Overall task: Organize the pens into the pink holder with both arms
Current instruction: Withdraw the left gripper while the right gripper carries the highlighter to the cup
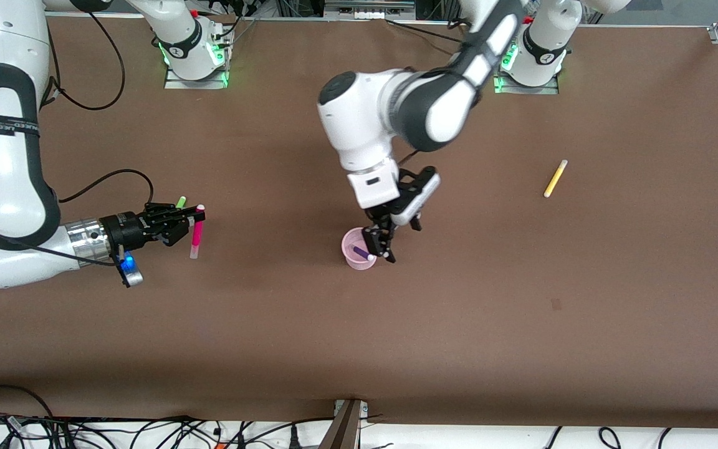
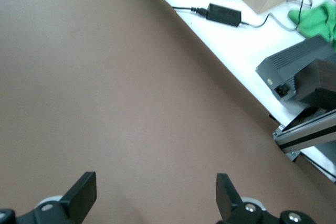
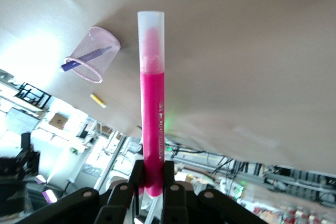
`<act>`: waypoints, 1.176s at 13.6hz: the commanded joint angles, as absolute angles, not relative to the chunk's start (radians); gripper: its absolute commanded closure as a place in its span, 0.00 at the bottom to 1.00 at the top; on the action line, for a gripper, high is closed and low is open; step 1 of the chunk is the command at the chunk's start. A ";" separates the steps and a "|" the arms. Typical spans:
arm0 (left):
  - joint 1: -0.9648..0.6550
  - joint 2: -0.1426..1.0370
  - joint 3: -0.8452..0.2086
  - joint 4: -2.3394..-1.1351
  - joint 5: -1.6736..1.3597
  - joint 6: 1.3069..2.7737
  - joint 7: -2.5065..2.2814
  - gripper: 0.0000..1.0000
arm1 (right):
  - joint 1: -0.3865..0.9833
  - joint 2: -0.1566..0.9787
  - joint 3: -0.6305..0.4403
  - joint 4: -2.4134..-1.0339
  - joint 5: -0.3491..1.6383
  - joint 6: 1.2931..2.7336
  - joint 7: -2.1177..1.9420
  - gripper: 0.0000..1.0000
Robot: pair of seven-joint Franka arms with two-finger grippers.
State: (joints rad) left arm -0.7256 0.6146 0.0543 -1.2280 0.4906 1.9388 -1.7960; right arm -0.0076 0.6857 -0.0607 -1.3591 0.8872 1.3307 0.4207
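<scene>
The pink holder (image 1: 351, 240) stands mid-table with the dark purple pen (image 1: 361, 252) leaning inside it. My left gripper (image 1: 379, 244) hangs open well above the holder's rim on the left arm's side. In the left wrist view its fingers (image 2: 84, 195) stand wide apart with only bare table between them. Toward the right arm's end, my right gripper (image 1: 196, 218) is shut on the magenta pen (image 1: 197, 236), pale tip down. That pen (image 3: 152, 119) also shows in the right wrist view, with the holder (image 3: 100, 51) farther off. A green pen (image 1: 180, 201) peeks out beside that gripper. The yellow pen (image 1: 555, 178) lies toward the left arm's end.
The brown table (image 1: 521, 312) ends in a front edge with cables (image 1: 147, 433) below it. Both arm bases (image 1: 194, 56) stand along the edge farthest from the front camera. Power adapters (image 2: 223, 13) and a grey box (image 2: 299, 74) lie off the table's edge.
</scene>
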 commanded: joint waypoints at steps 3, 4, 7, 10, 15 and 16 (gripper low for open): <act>-0.556 0.388 0.041 -1.342 0.208 1.811 -1.248 0.00 | -0.002 0.647 -0.034 -1.459 1.041 1.310 0.472 1.00; -0.520 0.355 0.041 -1.365 0.151 1.771 -1.129 0.00 | 0.009 0.647 -0.014 -1.472 1.063 1.318 0.472 1.00; -0.401 0.253 0.041 -1.442 0.049 1.686 -0.773 0.00 | 0.061 0.649 0.002 -1.480 1.143 1.379 0.524 1.00; -0.304 0.187 0.041 -1.558 0.029 1.655 -0.434 0.00 | 0.144 0.647 0.003 -1.479 1.192 1.509 0.581 1.00; -0.152 0.132 0.040 -1.687 0.028 1.683 -0.059 0.00 | 0.322 0.652 0.003 -1.476 1.319 1.797 0.725 1.00; -0.144 0.117 0.040 -1.721 0.014 1.715 -0.040 0.00 | 0.351 0.653 0.003 -1.476 1.344 1.851 0.745 1.00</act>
State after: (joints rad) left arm -0.1686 0.1830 0.0537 -1.6266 0.0505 1.6612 -0.1119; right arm 0.2984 0.6832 0.0118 -1.4432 1.2956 1.7641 0.6971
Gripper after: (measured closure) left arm 0.000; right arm 0.824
